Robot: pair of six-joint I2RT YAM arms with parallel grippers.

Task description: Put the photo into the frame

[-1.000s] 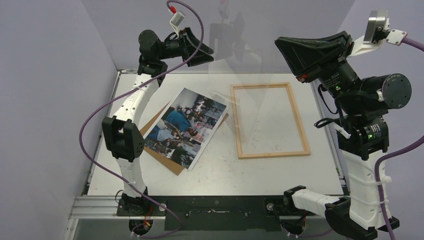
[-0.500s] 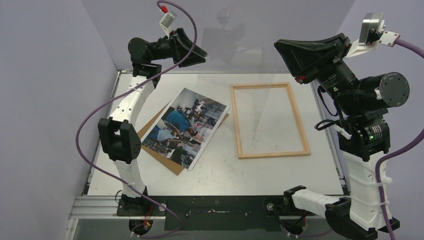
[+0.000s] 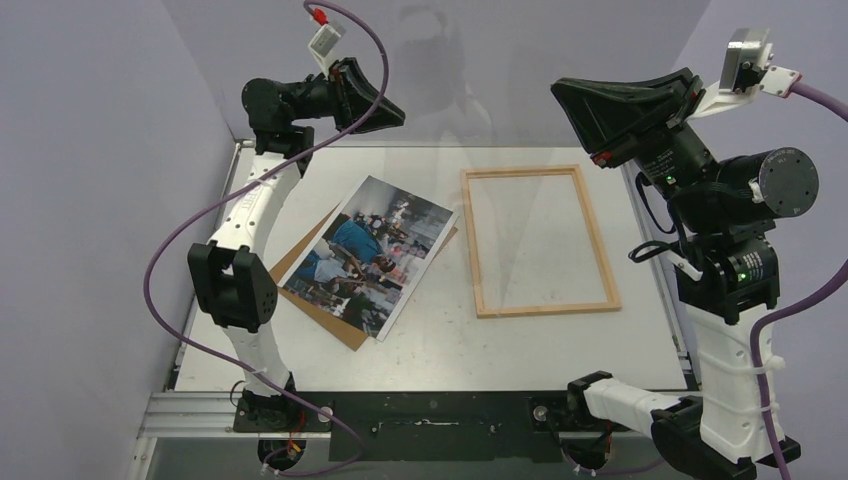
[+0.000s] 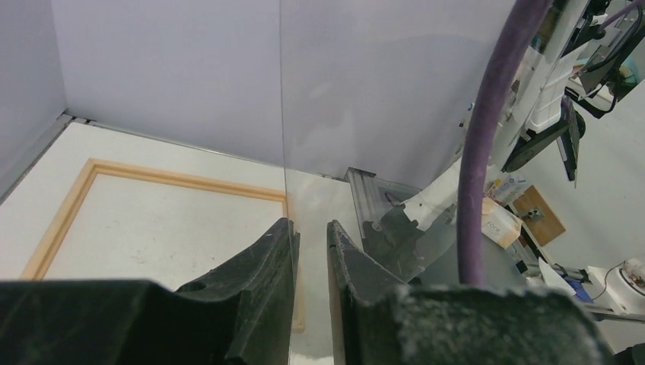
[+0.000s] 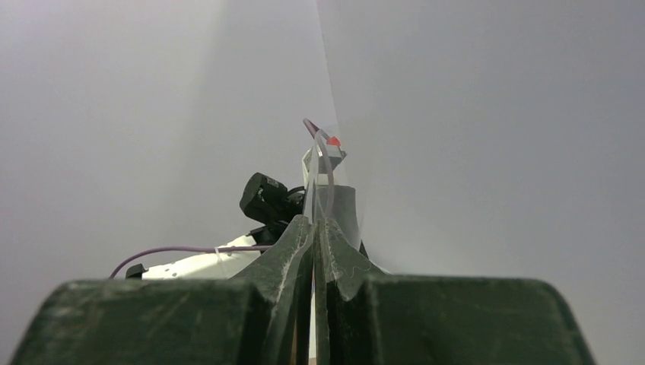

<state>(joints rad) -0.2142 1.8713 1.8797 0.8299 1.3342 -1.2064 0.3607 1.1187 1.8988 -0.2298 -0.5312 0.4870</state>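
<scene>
The photo [image 3: 368, 252] lies face up at the table's left, askew on a brown backing board [image 3: 330, 318]. Right of it the light-wood frame [image 3: 520, 171] lies flat, also seen in the left wrist view [image 4: 182, 179]. A clear pane [image 3: 480, 90] hangs in the air at the back between both arms. My right gripper [image 3: 560, 92] is shut on its right edge [image 5: 313, 222]. My left gripper [image 3: 395, 115] is at the pane's left edge. Its jaws [image 4: 312, 228] stand a narrow gap apart, and the pane [image 4: 365, 114] lies against the left finger.
Lilac walls close in the table on the left, back and right. A purple cable [image 3: 360, 40] loops over the left arm. The arms' bases stand on the black rail [image 3: 440, 425] at the near edge.
My left gripper has drifted left at the back while its jaws narrowed from wide open to a small gap round the pane's edge. The right arm, photo and frame have stayed put.
</scene>
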